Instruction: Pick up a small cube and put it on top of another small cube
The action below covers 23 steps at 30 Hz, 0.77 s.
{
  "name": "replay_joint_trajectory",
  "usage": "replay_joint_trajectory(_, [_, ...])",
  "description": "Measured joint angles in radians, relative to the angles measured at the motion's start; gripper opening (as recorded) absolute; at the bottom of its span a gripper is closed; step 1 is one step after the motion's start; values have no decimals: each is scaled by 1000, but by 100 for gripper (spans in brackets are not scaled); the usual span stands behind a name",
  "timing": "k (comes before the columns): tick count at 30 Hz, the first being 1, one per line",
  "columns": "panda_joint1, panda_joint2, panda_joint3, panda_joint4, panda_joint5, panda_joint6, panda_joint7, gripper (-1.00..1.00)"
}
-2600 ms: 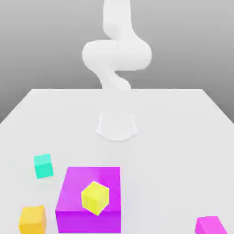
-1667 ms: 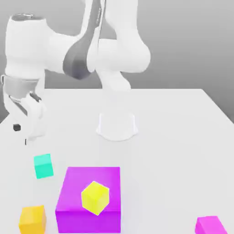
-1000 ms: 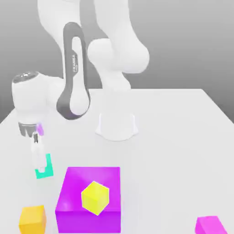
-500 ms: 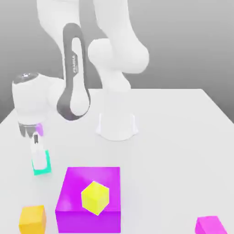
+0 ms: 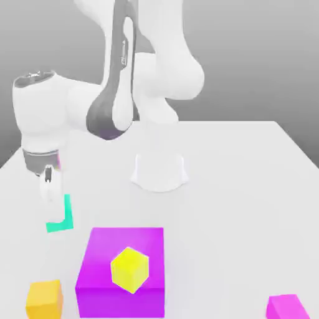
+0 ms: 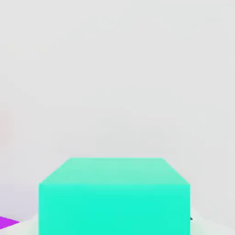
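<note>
Simulator render of a white robot arm on a pale grey table, seen in the exterior view. Rises from a round white base near the table's far middle, bends over, and reaches down toward the exterior view's left.

At the end of the arm, a gripper pointing straight down, clamped on the small cube. Teal in colour, mostly covered by a white finger in front of it, so that only an L-shaped strip along one side and the bottom edge shows. Appears to hang just clear of the table, though hard to be sure from this angle. Sits near the table's left edge in the exterior view, just behind and to the left of a big magenta block.

On top of that block, a small yellow cube, turned corner-on. Beside the block, at the near left corner of the exterior view, a small orange cube, apart from the teal one. Well away at the near right corner, a small magenta cube.

From the hand view, the small cube very close up, top face and one side face showing, plain table beyond it, and a sliver of the magenta block at the corner.
</note>
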State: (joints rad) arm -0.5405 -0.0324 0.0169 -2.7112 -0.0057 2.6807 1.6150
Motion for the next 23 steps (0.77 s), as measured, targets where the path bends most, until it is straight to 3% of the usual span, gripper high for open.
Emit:
replay_joint_trajectory(14, [254,-36,148,258,23,-292,618,-100])
replay_joint_trajectory(19, [263,74,148,246,-10,-174,690,-100])
replay_joint_trajectory(20, [265,92,148,241,-14,-150,694,100])
replay_joint_trajectory(23, [265,92,148,241,-14,-150,694,100])
